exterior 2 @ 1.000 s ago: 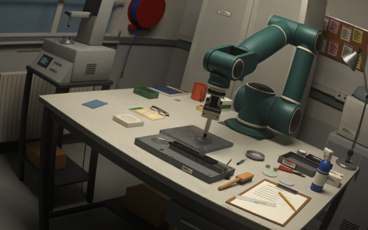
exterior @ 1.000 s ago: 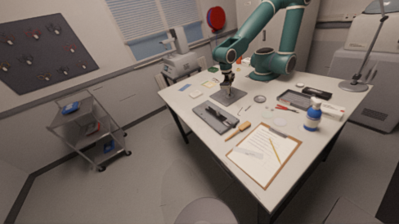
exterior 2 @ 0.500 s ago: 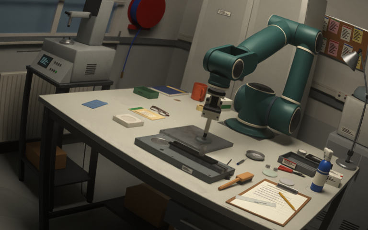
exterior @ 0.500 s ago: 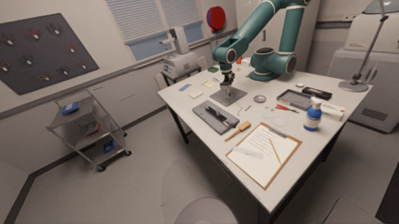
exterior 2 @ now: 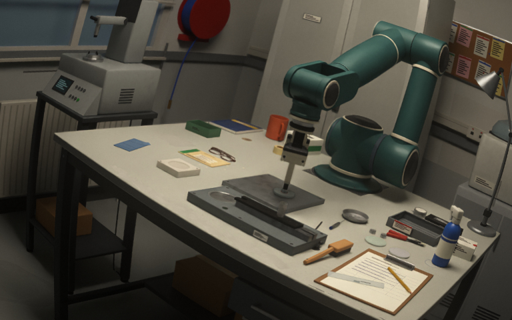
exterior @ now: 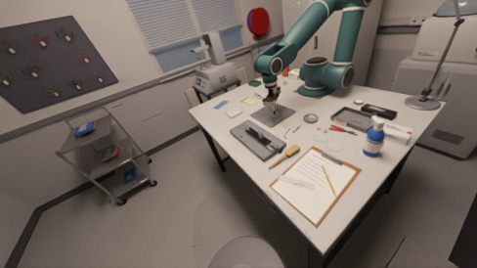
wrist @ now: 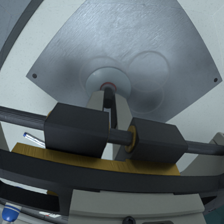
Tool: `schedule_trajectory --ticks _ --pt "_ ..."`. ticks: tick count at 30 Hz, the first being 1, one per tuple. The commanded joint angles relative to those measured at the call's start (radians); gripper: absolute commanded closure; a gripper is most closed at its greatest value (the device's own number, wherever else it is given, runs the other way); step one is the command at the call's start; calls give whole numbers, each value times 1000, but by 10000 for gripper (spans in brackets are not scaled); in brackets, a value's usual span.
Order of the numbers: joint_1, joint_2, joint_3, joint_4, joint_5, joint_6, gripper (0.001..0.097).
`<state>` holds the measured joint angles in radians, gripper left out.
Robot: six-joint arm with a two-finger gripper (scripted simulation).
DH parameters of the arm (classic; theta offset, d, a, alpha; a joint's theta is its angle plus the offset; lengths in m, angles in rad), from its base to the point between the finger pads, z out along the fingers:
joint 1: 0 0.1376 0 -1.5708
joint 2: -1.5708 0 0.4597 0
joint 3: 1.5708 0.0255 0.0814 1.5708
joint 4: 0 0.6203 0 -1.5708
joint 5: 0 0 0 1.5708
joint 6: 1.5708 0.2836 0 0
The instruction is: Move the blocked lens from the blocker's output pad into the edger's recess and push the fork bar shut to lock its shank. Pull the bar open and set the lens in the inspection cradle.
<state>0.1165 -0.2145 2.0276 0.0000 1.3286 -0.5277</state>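
My gripper (exterior 2: 287, 184) points straight down over the grey output pad (exterior 2: 272, 192) and grips the dark shank of the blocked lens (wrist: 107, 81), which sits on the pad. The lens (exterior 2: 284, 193) is a pale round disc with an upright stem. In front of the pad lies the edger (exterior 2: 256, 220), a long grey base. It has a round recess (exterior 2: 221, 196) at its left end and a dark fork bar (exterior 2: 268, 212) along its top. The white inspection cradle (exterior 2: 178, 167) sits further left on the table.
A shallow metal dish (exterior 2: 355, 216) lies right of the pad. A brush (exterior 2: 329, 251), clipboard (exterior 2: 373, 279), blue bottle (exterior 2: 446, 243) and tool tray (exterior 2: 415, 224) fill the right end of the table. Glasses (exterior 2: 222, 154), an orange mug (exterior 2: 276, 127) and a green box (exterior 2: 202, 128) sit behind.
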Motion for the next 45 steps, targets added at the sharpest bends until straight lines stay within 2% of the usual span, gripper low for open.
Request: schedule_trajectory --ticks 1,17,30,38,45 --pt "0 -1 -1 0 1 0 966" --pt "0 -8 -9 0 16 0 966" --pt "0 -66 -99 0 163 0 966" --pt "0 -67 -102 0 170 14 966" --pt "0 -68 -103 0 170 149 966"
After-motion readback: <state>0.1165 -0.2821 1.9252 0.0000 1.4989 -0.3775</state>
